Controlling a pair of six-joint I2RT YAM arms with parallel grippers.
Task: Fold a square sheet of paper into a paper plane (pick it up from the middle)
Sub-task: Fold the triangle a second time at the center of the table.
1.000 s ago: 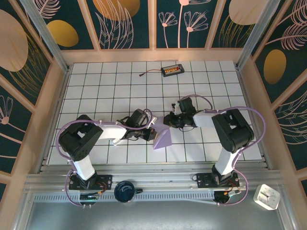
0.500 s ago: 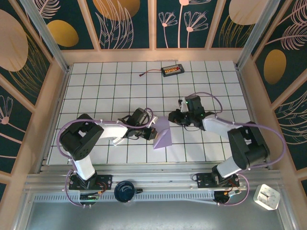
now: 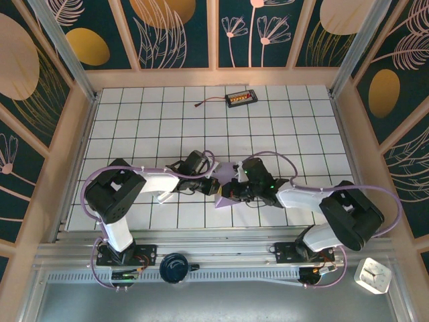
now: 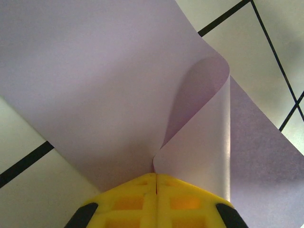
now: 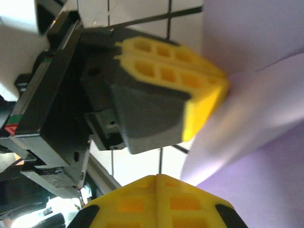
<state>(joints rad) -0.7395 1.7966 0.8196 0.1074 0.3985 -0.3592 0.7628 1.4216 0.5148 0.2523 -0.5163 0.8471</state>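
Top external view: the left gripper (image 3: 213,188) lies low over the tiled table (image 3: 134,121), fingers closed on the near-left edge of the square sheet of paper (image 3: 226,169). The pale lavender sheet stands up in a loose fold just right of that gripper. The right gripper (image 3: 232,190) is on the sheet's other side, nose to nose with the left gripper and nearly touching it.

Left wrist view: the left gripper's (image 4: 156,177) yellow fingertips are pressed together, pinching the sheet (image 4: 95,85) where it curls into a soft, open loop. The paper spreads away from the tips over the black-lined tiles (image 4: 266,57).

Right wrist view: the right gripper's (image 5: 156,179) yellow fingertips meet with no gap; whether they nip any paper I cannot tell. The left gripper (image 5: 219,86) is just beyond them, clamped on the sheet (image 5: 256,33), which fans out past it.
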